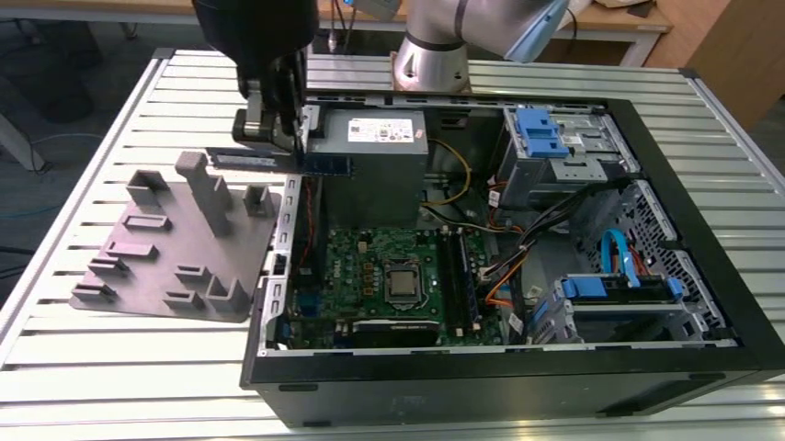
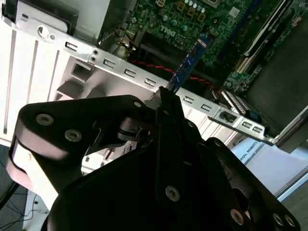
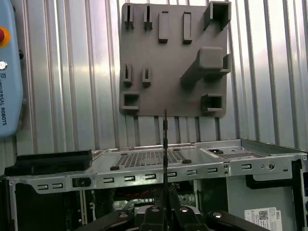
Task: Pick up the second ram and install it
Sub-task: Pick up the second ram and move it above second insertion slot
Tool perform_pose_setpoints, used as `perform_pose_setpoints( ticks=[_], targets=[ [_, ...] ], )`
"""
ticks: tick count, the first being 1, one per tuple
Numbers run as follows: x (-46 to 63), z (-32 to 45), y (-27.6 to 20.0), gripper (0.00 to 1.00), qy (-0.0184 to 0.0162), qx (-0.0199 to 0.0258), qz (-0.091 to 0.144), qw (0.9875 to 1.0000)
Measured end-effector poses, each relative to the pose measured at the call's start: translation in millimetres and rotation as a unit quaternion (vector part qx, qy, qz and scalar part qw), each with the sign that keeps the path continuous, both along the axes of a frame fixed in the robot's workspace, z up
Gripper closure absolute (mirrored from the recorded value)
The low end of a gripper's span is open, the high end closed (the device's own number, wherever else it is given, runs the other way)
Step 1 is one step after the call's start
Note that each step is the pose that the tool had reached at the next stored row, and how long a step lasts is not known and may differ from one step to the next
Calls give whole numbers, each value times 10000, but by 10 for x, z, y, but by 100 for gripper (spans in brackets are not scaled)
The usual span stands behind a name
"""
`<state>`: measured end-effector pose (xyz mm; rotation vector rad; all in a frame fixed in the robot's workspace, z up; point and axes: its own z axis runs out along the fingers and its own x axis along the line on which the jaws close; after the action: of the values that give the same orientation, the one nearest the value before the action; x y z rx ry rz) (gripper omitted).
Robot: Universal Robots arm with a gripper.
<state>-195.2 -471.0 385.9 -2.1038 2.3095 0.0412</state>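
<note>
My gripper [image 1: 279,149] is shut on the second ram [image 1: 323,164], a thin dark stick held level in the air. It hangs over the case's wall on the exterior view's left, between the grey holder plate [image 1: 172,248] and the open computer case [image 1: 638,119]. In the second wrist view the ram [image 2: 190,62] sticks out from the shut fingers [image 2: 169,107] toward the motherboard [image 2: 192,19]. In the first wrist view the ram [image 3: 165,144] shows edge-on as a thin line above the gripper [image 3: 165,207]. The long black memory slots [image 1: 460,276] lie lower in the case, beside the processor socket [image 1: 402,283].
The holder plate [image 3: 173,57] has upright posts and pockets and lies on the slatted metal table [image 1: 110,386]. Inside the case are the power supply [image 1: 374,142], loose cables [image 1: 540,230] and blue drive brackets [image 1: 620,276]. A pale blue pendant [image 3: 9,77] rests on the table.
</note>
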Motion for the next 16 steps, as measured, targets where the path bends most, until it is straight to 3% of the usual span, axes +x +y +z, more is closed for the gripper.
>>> perform_pose_setpoints(
  ticks=[16],
  targets=[
    [413,-2,0,89,3,0,0,10000]
  ],
)
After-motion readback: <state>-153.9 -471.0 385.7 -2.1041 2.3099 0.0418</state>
